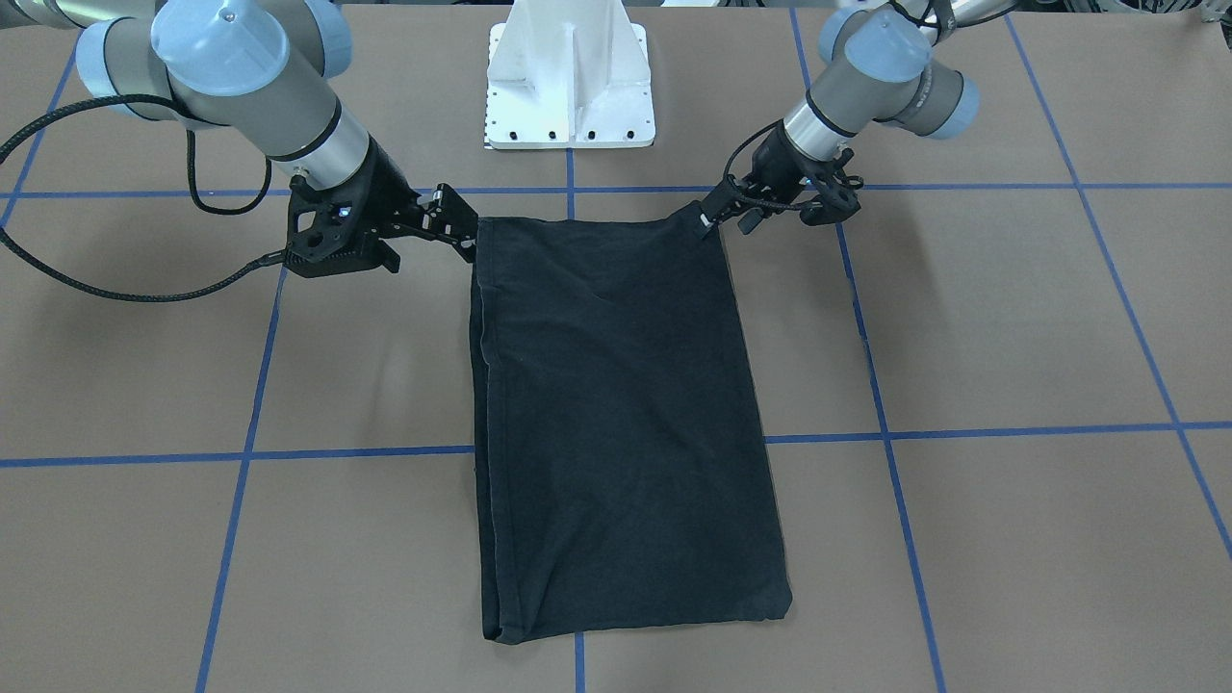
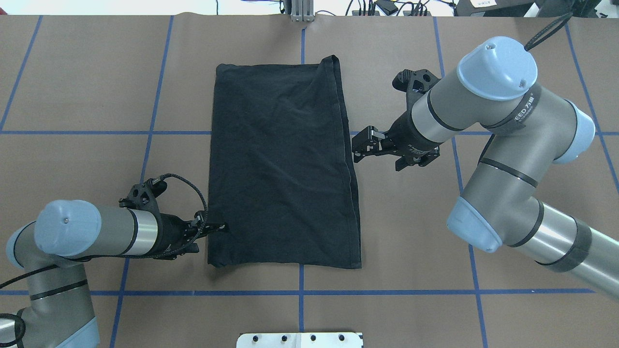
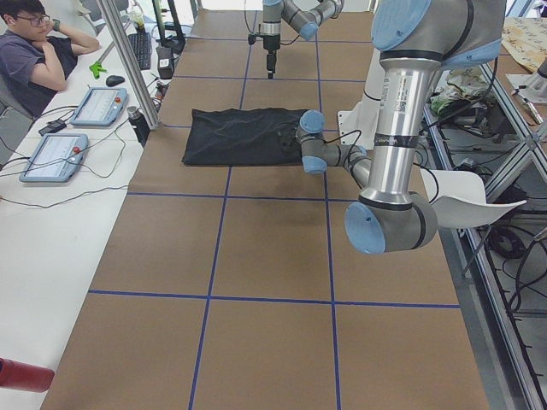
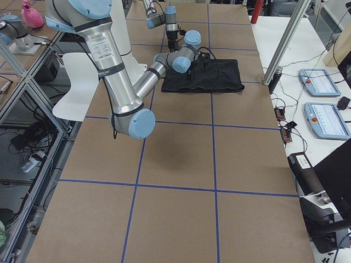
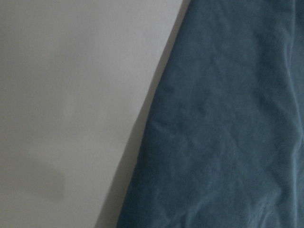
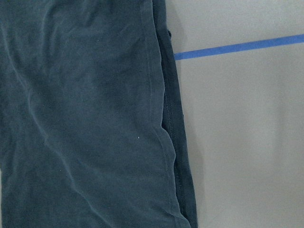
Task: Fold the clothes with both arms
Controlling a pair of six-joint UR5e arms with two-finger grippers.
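T-shirt [image 2: 283,164] lay folded, flat on brown table [image 2: 411,232] gridded with blue tape [image 2: 96,131]. Left gripper [image 2: 220,226] was open above its robot-side corner; right gripper [image 2: 358,146] hung spread beside opposite edge. Your white desk [image 3: 51,256] alongside carried two tablets [image 3: 53,156].

The black fabric T-shirt [image 2: 283,164] lies flat, folded into a long rectangle with no print showing. The grey-silver left arm [image 2: 96,232] puts its black left gripper [image 2: 220,226] at one corner. The right gripper [image 2: 360,146] hangs beside the opposite edge.
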